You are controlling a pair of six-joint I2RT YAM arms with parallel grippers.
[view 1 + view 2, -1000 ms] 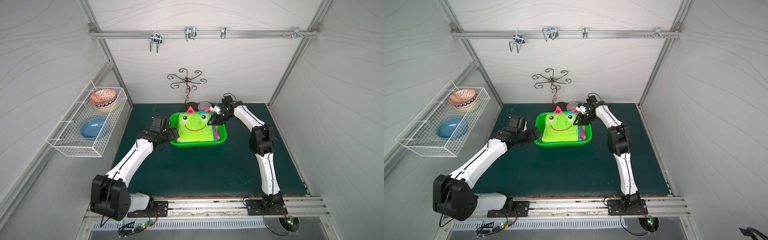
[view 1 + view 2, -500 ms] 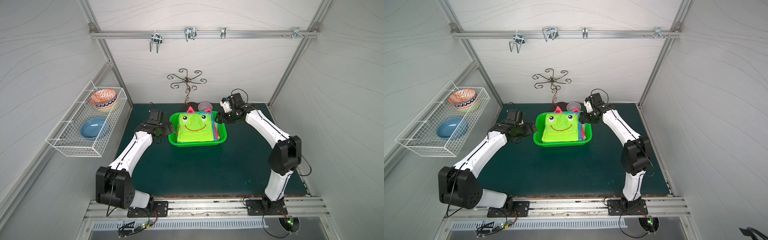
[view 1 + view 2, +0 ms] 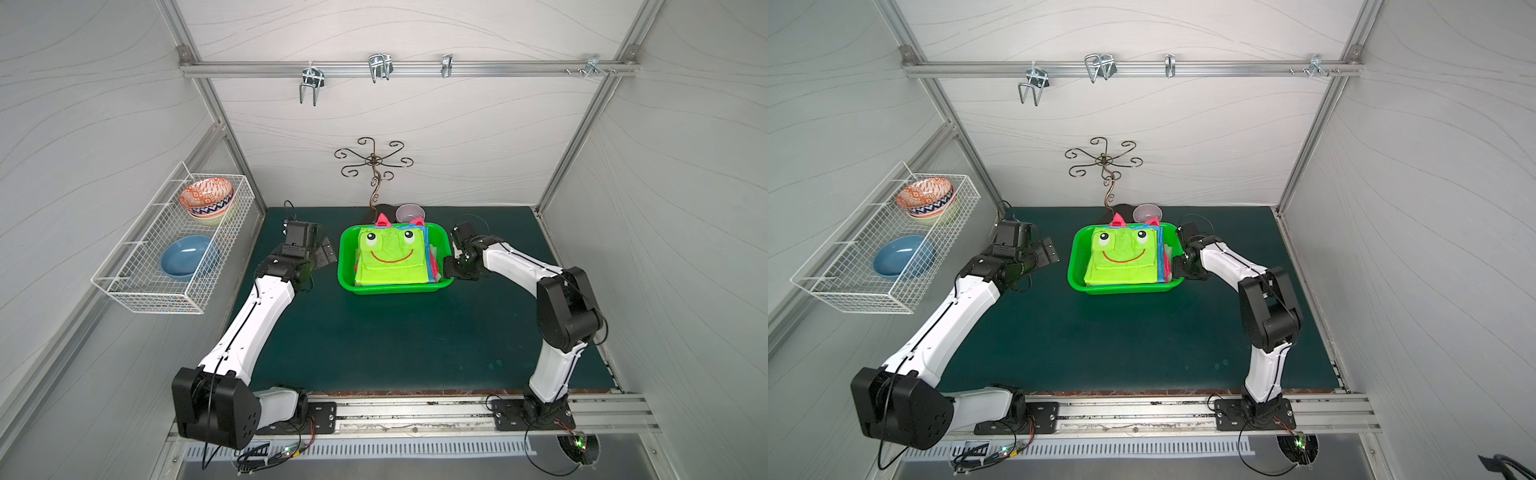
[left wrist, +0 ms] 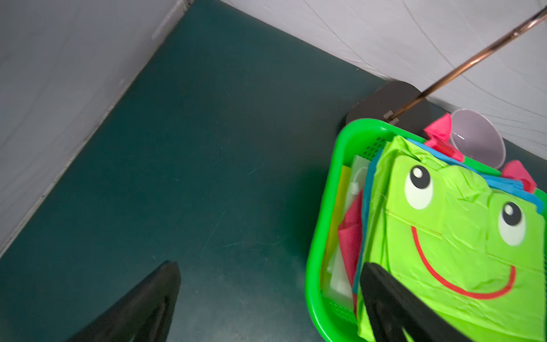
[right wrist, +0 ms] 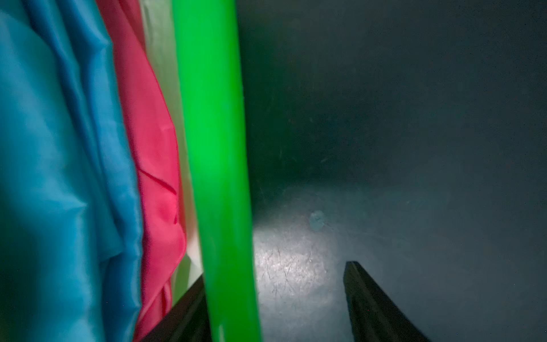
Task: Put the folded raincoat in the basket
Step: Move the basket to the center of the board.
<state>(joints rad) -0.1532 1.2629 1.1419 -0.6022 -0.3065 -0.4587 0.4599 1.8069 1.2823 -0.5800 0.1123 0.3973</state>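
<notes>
As raincoat (image 3: 390,259) fills basket (image 3: 395,290), right fingers (image 5: 373,296) (apart) straddle rim (image 5: 213,148).

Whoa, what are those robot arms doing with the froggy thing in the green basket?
The folded raincoat, the one with the frog face, lies inside the green basket. Neither arm is holding it. The left gripper is wide open beside one side of the basket. The right gripper is open too, right at the rim on the opposite side. So the raincoat looks put away.
</notes>
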